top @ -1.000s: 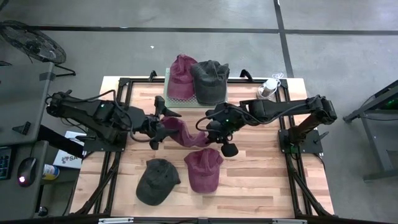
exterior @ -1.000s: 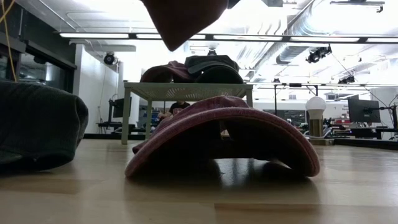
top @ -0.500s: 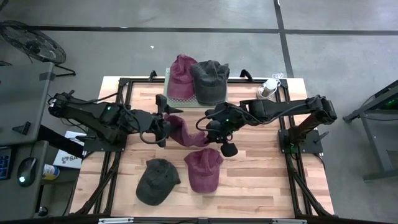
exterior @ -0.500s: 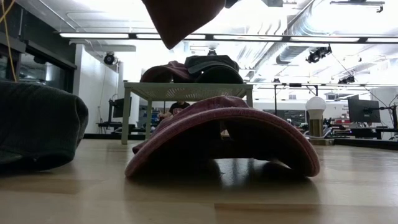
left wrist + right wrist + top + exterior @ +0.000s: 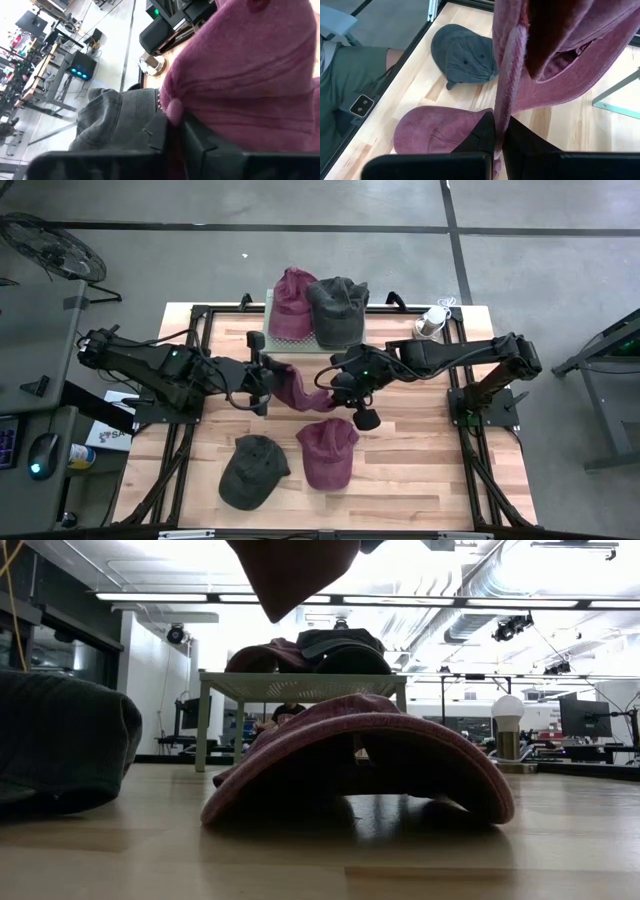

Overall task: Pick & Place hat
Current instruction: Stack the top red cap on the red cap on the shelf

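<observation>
Both end effectors, left [image 5: 268,381] and right [image 5: 335,392], pinch the maroon hat [image 5: 296,389] between them.

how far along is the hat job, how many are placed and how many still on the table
Done: a maroon hat and a grey hat sit on the raised rack at the table's back edge. In hand: a third maroon hat hangs between both arms, the left gripper and right gripper each shut on it. Left: a grey cap and a maroon cap lie on the table.
</observation>
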Motion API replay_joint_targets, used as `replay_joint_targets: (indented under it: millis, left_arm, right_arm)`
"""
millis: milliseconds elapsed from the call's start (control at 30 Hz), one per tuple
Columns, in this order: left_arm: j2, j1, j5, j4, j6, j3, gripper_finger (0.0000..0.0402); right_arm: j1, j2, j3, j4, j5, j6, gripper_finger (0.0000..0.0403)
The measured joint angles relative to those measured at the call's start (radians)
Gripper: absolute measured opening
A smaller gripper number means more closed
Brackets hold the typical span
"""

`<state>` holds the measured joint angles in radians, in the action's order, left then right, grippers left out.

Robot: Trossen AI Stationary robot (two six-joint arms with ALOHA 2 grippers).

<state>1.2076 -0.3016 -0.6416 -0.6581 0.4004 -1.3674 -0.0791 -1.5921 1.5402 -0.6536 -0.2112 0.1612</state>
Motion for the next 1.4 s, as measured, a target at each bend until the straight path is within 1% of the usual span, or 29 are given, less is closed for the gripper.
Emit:
replay_joint_targets:
  millis: [33, 167, 333, 400, 600, 767, 900, 967, 1200, 1300, 1400]
  left_arm:
    - [0.0, 0.0, -0.001, 0.001, -0.013, 0.0, 0.0016]
    - [0.0, 0.0, -0.028, 0.003, -0.067, 0.0, 0.0019]
    - [-0.008, -0.037, -0.132, 0.005, -0.094, 0.0, 0.0014]
    - [-0.018, -0.061, -0.154, 0.013, -0.102, 0.0, 0.0014]
    - [-0.059, -0.156, -0.152, 0.016, -0.165, 0.0, 0.0014]
    - [-0.075, -0.223, -0.12, -0.008, -0.245, 0.0, 0.0014]
    - [-0.074, -0.264, -0.128, -0.12, -0.361, 0.0, 0.0014]
    - [-0.074, -0.274, -0.128, -0.141, -0.403, 0.0, 0.0014]
    - [-0.086, -0.277, -0.101, -0.1, -0.409, 0.0, 0.0014]
    - [-0.104, -0.283, -0.137, -0.096, -0.425, 0.0, 0.0014]
    - [-0.117, -0.282, -0.171, -0.091, -0.433, 0.0, 0.0014]
  right_arm:
    - [0.0, 0.0, 0.0, 0.0, 0.003, 0.0, 0.0005]
    - [0.0, 0.0, 0.0, 0.007, 0.038, -0.004, 0.0005]
    - [0.001, 0.0, 0.0, 0.007, 0.129, -0.052, 0.0005]
    - [0.005, 0.0, 0.0, 0.008, 0.167, -0.075, 0.0005]
    - [0.036, 0.0, 0.0, 0.018, 0.232, -0.157, 0.0005]
    - [0.052, 0.0, 0.0, 0.03, 0.233, -0.173, 0.0005]
    - [0.056, 0.0, 0.0, 0.021, 0.233, -0.178, 0.0005]
    - [0.057, 0.0, 0.0, 0.021, 0.24, -0.178, 0.0005]
    - [0.065, 0.0, 0.0, 0.023, 0.239, -0.179, 0.0005]
    - [0.065, 0.0, 0.0, 0.027, 0.224, -0.18, 0.0006]
    - [0.065, 0.0, 0.0, 0.038, 0.232, -0.181, 0.0017]
